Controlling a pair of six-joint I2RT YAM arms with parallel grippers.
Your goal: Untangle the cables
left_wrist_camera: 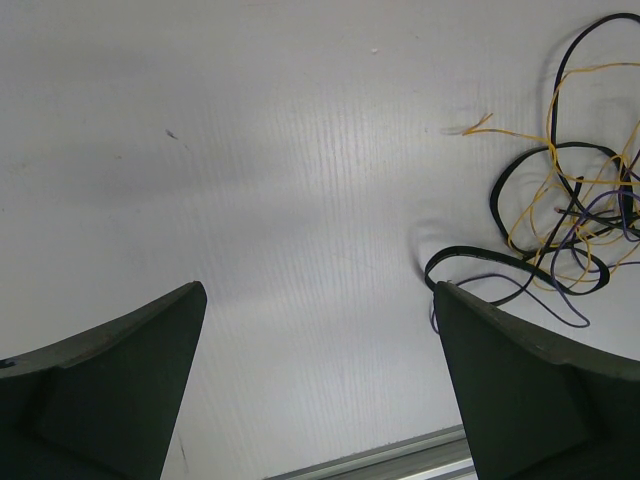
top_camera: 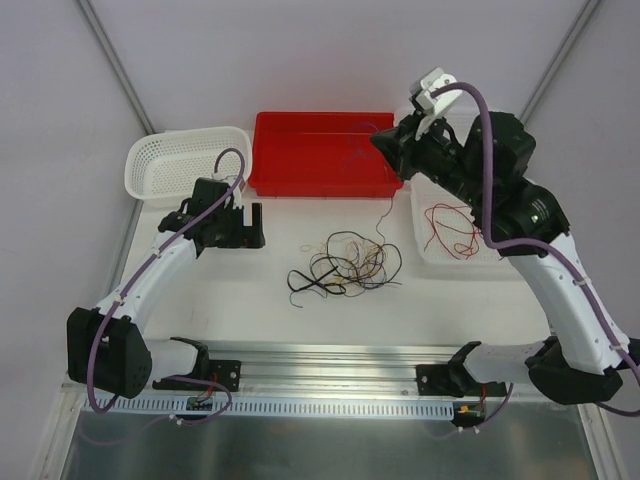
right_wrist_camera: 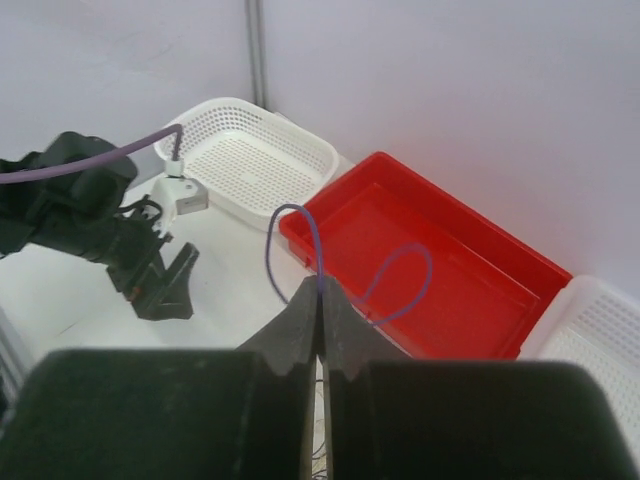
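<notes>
At the centre of the white table (top_camera: 250,300) lies a loose tangle of thin curly cables (top_camera: 345,265), black, yellow-tan and dark purple-blue, their loops crossing one another. One thin strand (top_camera: 380,215) rises from the far right side of the heap towards the right gripper (right_wrist_camera: 320,290). That gripper is raised over the right end of the red rectangular plastic tray (top_camera: 300,160). Its fingers are pressed together on a purple-blue wire (right_wrist_camera: 268,255), which curls out in two loops above the fingertips. A few red wires (top_camera: 450,228) lie apart from the tangle in a shallow white tray (top_camera: 450,262) to the right. To the left of the heap, the left gripper (left_wrist_camera: 318,290) hangs over bare table with its dark fingers (left_wrist_camera: 120,380) spread wide and nothing between them. The nearest black loop lies just beside its right-hand finger in the wrist view. A white perforated plastic basket (top_camera: 150,145) stands at the far left, beside the red tray.
</notes>
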